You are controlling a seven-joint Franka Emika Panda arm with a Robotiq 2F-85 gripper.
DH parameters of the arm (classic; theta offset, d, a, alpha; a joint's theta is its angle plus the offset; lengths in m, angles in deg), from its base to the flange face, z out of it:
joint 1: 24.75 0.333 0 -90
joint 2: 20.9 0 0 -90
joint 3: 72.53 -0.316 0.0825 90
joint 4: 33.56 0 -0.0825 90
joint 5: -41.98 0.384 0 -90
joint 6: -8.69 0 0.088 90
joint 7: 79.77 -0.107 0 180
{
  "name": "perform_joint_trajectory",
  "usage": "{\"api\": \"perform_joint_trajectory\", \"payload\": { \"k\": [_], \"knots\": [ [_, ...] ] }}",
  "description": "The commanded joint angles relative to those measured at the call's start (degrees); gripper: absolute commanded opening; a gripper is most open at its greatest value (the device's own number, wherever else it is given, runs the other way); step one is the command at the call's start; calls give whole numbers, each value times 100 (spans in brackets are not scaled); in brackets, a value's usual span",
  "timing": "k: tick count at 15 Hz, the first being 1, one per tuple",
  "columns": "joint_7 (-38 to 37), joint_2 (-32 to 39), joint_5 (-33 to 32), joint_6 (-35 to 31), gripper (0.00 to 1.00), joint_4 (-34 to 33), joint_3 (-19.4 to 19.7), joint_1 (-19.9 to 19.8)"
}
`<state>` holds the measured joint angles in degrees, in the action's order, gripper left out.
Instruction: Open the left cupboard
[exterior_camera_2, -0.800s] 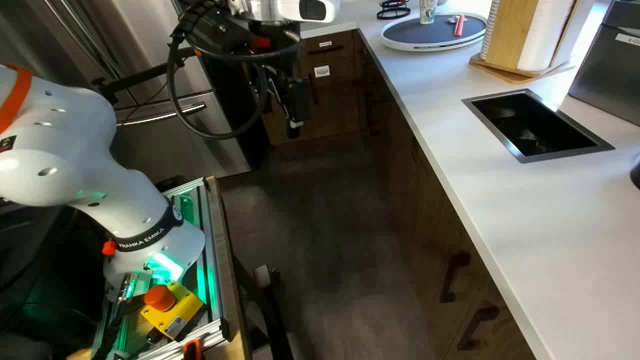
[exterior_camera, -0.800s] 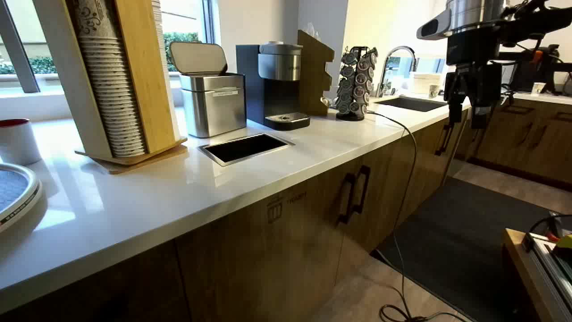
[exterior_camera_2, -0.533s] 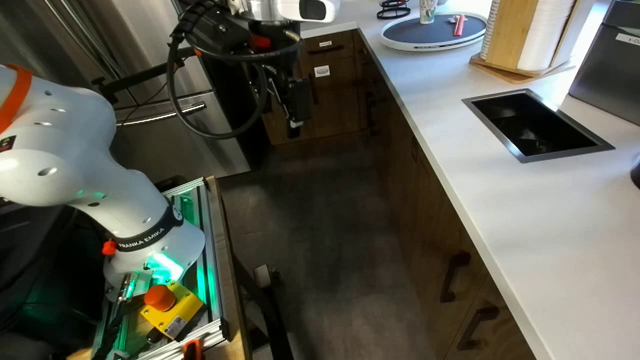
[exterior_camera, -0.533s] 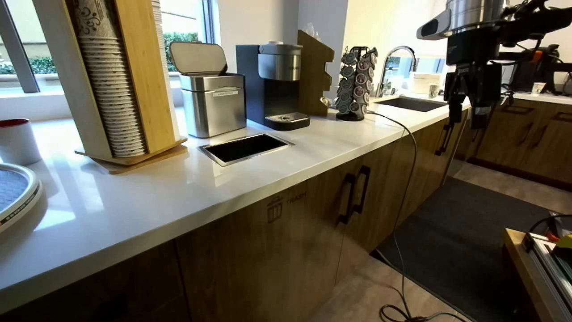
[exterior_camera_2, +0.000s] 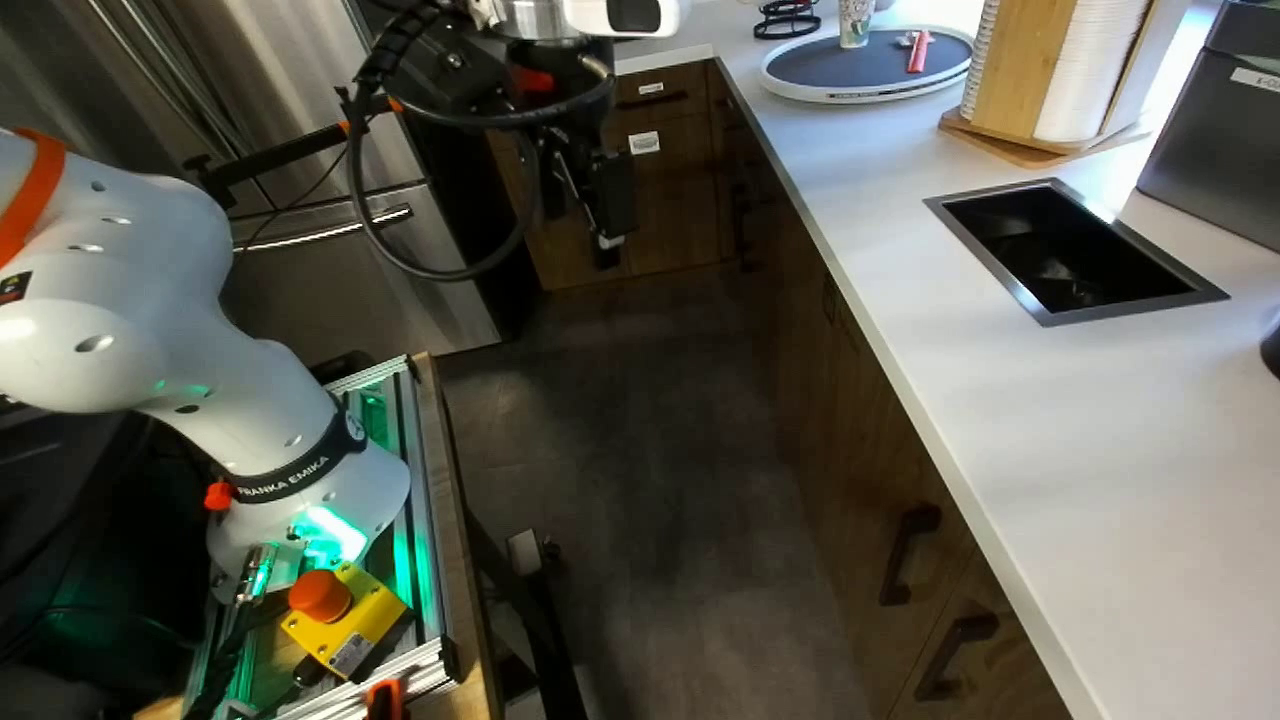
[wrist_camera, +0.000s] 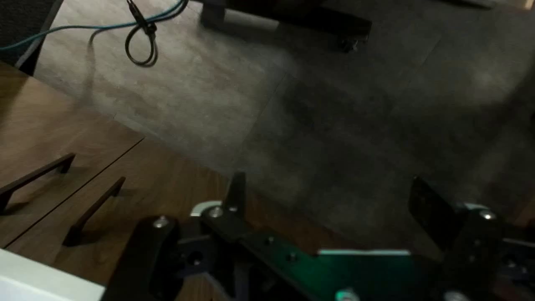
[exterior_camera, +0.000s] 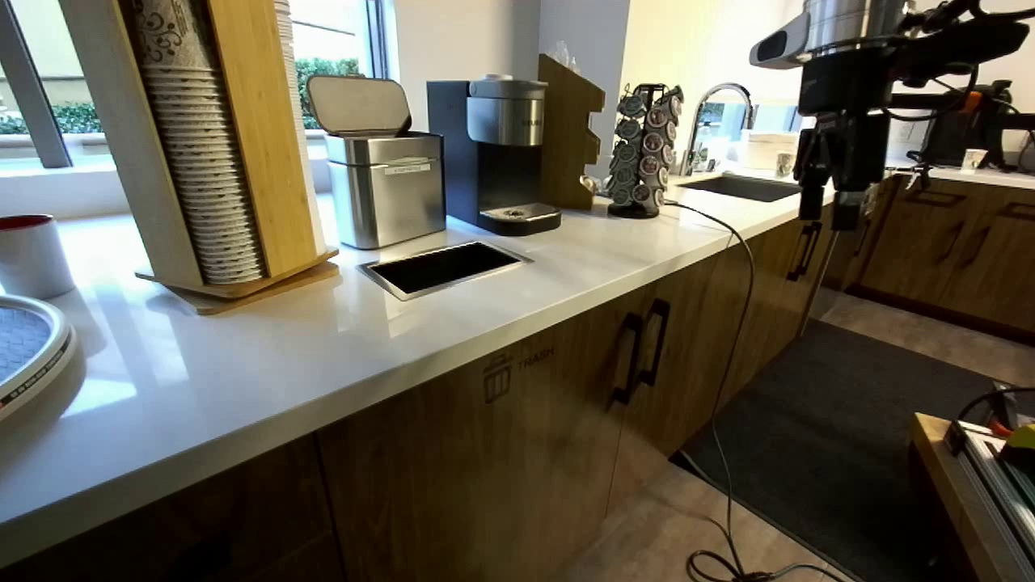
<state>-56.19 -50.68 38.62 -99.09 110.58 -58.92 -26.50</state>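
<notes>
One white mug with a red inside (exterior_camera: 34, 263) is standing at the far left of the long white counter (exterior_camera: 210, 364). Near it, a tall pale-wood holder (exterior_camera: 267, 137) is carrying stacked paper cups (exterior_camera: 208, 174); next, a brushed-steel bin (exterior_camera: 392, 194) is standing with its lid raised, just beside a black-and-silver coffee machine (exterior_camera: 505, 121). Below the counter, the left cupboard (exterior_camera: 477, 481) — a wide, flat door of medium-brown wood grain, marked TRASH — is sitting shut. Its slim black bar handle (exterior_camera: 627, 360) is running down the right edge, near the matching handle (exterior_camera: 655, 343) of the narrower brown door (exterior_camera: 676, 381). Farther right, the black two-fingered end effector (exterior_camera: 830, 212) is hanging in the air, apart from both handles; in the wrist view its fingers (wrist_camera: 237, 194) are standing wide apart — grey floor (wrist_camera: 328, 167) is showing between them.
</notes>
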Motion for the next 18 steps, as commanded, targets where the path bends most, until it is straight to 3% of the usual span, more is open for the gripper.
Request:
{"api": "perform_joint_trajectory", "payload": {
  "k": [1,5,10,12,14,15,18],
  "knots": [
    [-388,604,427,-1460,100,-7,44,-111],
    [-666,1380,513,-3535,100,-32,45,-304],
    [-1202,2918,455,-5943,100,-132,121,-699],
    [-1425,3504,329,-6272,100,-294,128,-890],
    [-1405,3986,483,-6194,100,-538,261,-884],
    [-1246,3466,437,-6154,100,-192,218,-841],
    [-1425,3927,312,-6148,100,-472,148,-1019]
  ]
}}
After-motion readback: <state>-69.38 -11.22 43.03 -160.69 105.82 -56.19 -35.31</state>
